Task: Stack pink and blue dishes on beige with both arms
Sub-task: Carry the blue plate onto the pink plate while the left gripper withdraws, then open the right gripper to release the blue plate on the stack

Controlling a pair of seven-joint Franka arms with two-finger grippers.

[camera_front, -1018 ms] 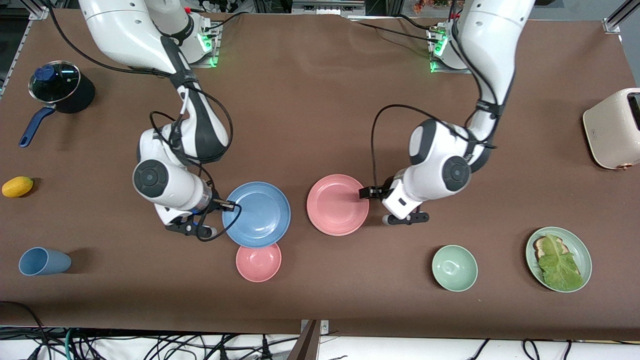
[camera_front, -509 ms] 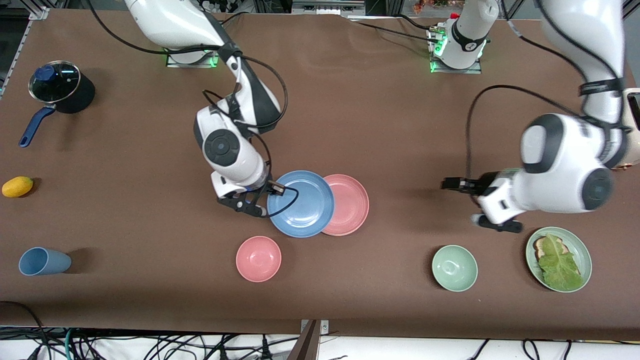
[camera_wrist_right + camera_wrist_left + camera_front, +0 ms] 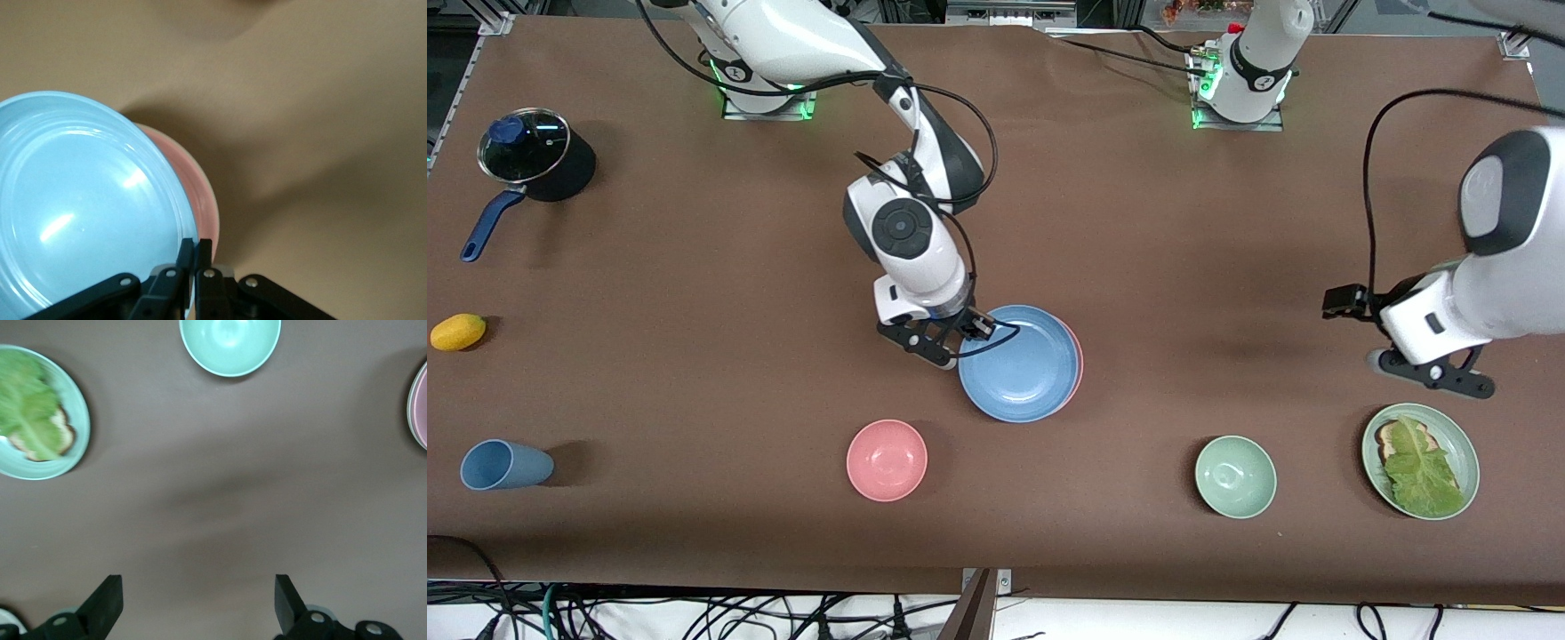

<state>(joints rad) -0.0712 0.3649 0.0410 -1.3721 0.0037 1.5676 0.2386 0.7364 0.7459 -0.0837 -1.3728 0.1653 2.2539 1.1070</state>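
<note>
- Right gripper (image 3: 980, 327) pinches the blue plate (image 3: 1020, 363) by its rim, holding it over the pink plate (image 3: 1079, 363), almost covering it, presumably to stack.
- Left gripper (image 3: 1343, 300), fingers spread and empty, is drawing away high above bare table near the lettuce plate (image 3: 1467, 462).
- No beige plate clearly visible.

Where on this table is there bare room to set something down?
Bare cloth lies between the plate stack and the open left hand, and between the pot and the right arm. It is crowded where the right hand grips the blue plate, and by the green bowl and lettuce plate.
</note>
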